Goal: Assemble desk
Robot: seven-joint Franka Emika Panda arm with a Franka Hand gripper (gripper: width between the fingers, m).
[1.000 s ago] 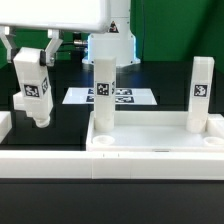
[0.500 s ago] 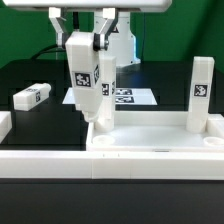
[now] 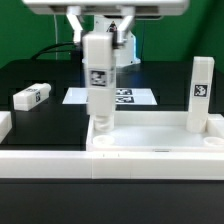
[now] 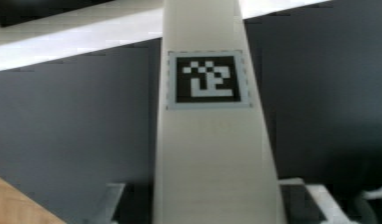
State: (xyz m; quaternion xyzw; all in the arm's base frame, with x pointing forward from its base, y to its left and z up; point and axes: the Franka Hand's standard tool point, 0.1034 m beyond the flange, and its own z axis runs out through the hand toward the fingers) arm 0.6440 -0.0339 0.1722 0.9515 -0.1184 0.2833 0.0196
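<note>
One upright leg (image 3: 98, 85), clamped in the tool (image 3: 98, 38), hangs above the desk top (image 3: 150, 135).

Four legs (image 3: 98, 95) (image 3: 203, 92) (image 3: 32, 96), one desk top (image 3: 150, 141), one marker board (image 3: 140, 97), one rail (image 3: 110, 168)

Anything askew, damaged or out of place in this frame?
Nothing damaged. One desk leg lies on its side on the table at the exterior view's left, apart from the desk top, probably a loose part waiting. The held leg in the gripper and the corner leg at the exterior view's right stand upright.
</note>
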